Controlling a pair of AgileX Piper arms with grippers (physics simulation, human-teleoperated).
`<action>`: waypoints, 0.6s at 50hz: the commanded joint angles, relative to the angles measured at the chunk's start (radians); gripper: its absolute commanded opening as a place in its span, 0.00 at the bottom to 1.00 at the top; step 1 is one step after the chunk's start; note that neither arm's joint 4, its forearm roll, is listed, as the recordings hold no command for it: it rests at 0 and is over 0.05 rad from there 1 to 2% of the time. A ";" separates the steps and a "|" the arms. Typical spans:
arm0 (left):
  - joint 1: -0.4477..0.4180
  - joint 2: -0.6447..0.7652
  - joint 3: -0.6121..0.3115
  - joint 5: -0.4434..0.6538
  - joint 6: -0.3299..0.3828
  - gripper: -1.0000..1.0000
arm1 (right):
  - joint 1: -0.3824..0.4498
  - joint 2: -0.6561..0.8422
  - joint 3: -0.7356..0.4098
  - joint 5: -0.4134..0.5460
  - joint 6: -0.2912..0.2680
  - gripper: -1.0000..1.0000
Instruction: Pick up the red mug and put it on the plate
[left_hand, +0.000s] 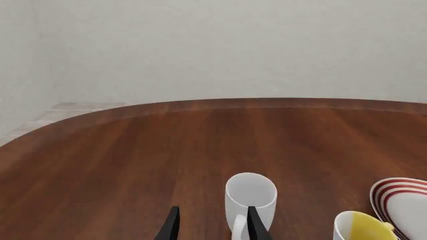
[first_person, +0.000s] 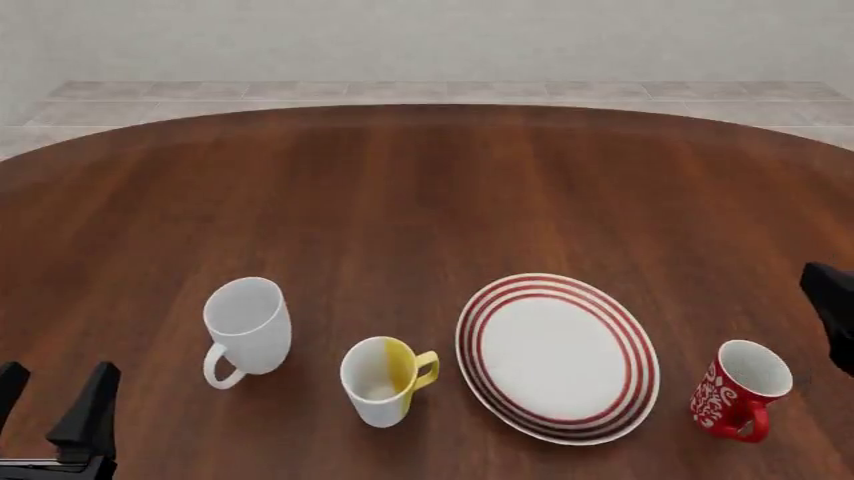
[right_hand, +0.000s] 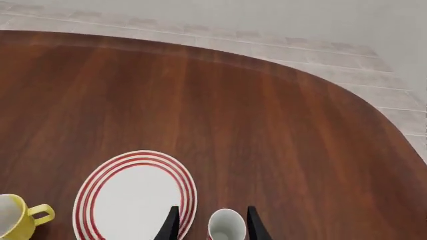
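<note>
Wood everywhere: you've got a big round table in dark reddish-brown planks, and all the crockery sits in a row along the near side.

Your red mug stands upright at the right end of that row, red outside with white swirls, white inside, its red handle turned toward the camera's side. It's just beside the plate, to the right of it, apart rather than touching. The plate is white with concentric red rings at the rim, lying flat and bare.

Your right gripper has its two black fingers spread with nothing between them, and in the right wrist view the red mug's rim shows in the gap beyond the tips, not gripped. From the front only a dark bit of that arm shows at the right edge, just above the mug.

Your left gripper is spread too, holding nothing, low at the near left, with the white mug ahead of it. A white-and-yellow mug sits between that one and the plate.

Past the table's far edge there's pale tiled floor, then a plain light wall.
</note>
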 joint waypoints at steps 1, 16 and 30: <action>0.000 0.000 0.000 0.000 0.000 1.00 | -0.010 0.020 -0.004 0.048 -0.026 1.00; 0.000 0.000 0.000 0.000 0.000 1.00 | -0.061 0.002 0.006 0.098 -0.096 1.00; 0.000 0.000 0.000 0.000 0.000 1.00 | -0.098 -0.029 0.141 0.049 -0.090 1.00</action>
